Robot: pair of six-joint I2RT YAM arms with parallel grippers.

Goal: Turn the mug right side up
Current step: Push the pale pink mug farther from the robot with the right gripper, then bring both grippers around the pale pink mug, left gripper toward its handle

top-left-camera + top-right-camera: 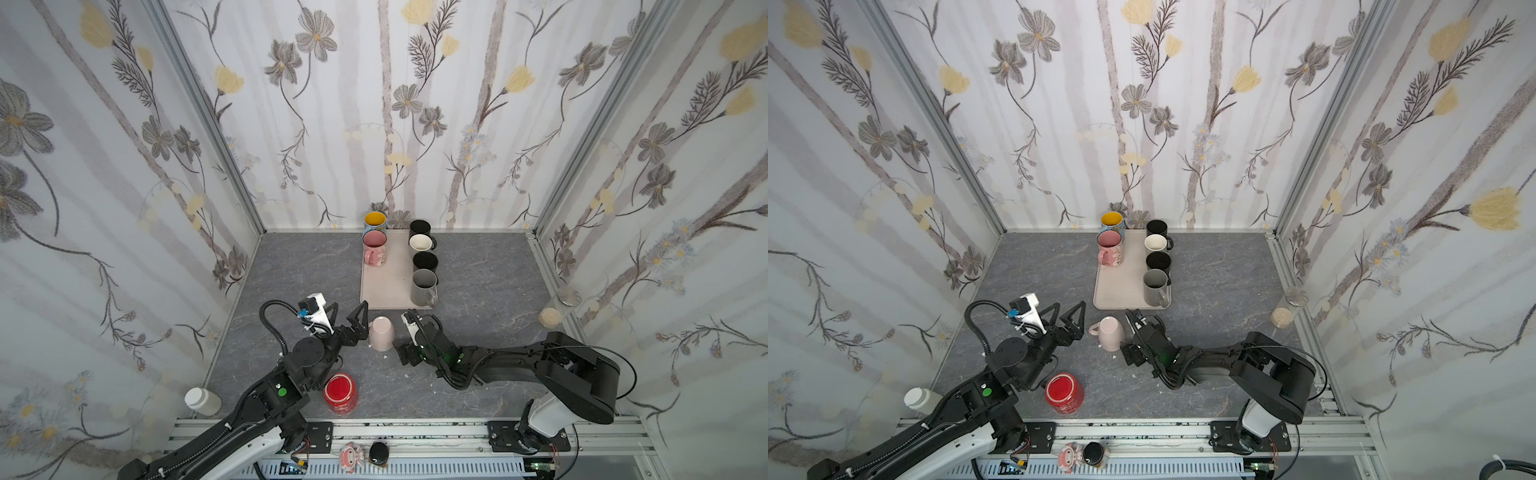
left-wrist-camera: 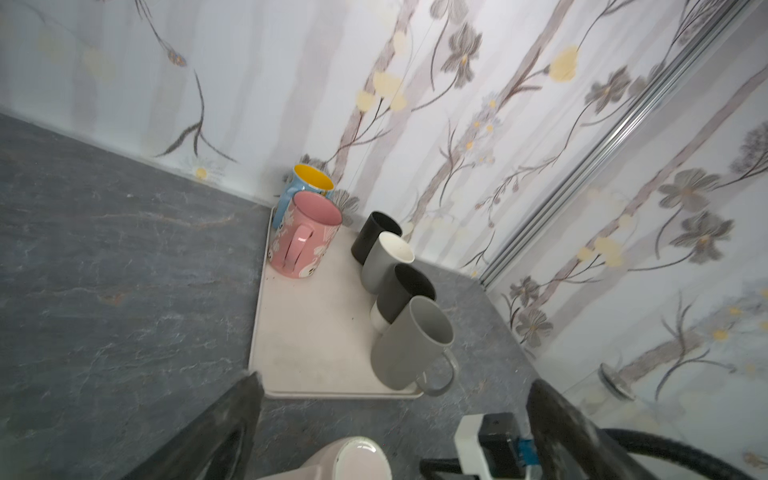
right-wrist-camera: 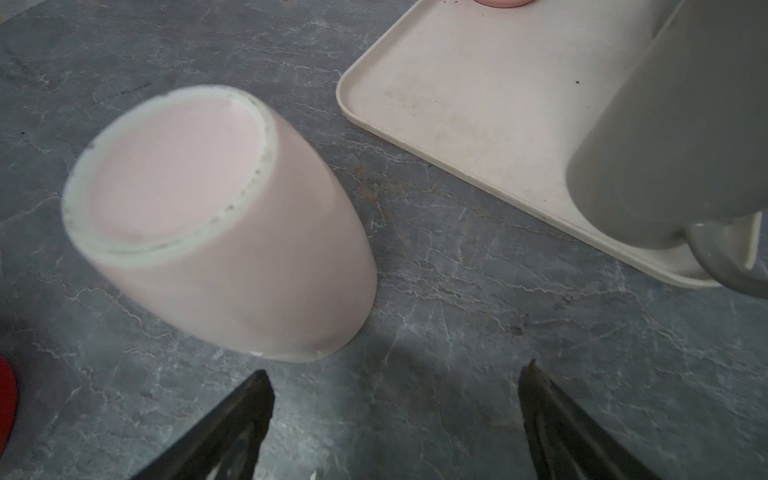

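Observation:
A pale pink mug (image 1: 381, 332) (image 1: 1111, 337) stands upside down on the grey table, base up and rim on the surface. In a top view its handle (image 1: 1093, 330) points left. My left gripper (image 1: 349, 309) (image 1: 1068, 308) (image 2: 395, 382) hangs open just left of the mug, holding nothing; the mug's base (image 2: 357, 457) shows below its jaws. My right gripper (image 1: 402, 334) (image 1: 1127, 334) (image 3: 399, 370) is open close to the mug's right side, apart from it. In the right wrist view the mug (image 3: 224, 232) lies ahead and to one side of the empty jaws.
A beige tray (image 1: 384, 291) (image 2: 316, 332) (image 3: 478, 104) behind the mug carries several upright mugs, the grey one (image 1: 424, 286) nearest. A red mug (image 1: 340, 392) stands by the left arm. A white jar (image 1: 201, 401) and a glass jar (image 1: 557, 309) stand at the side walls.

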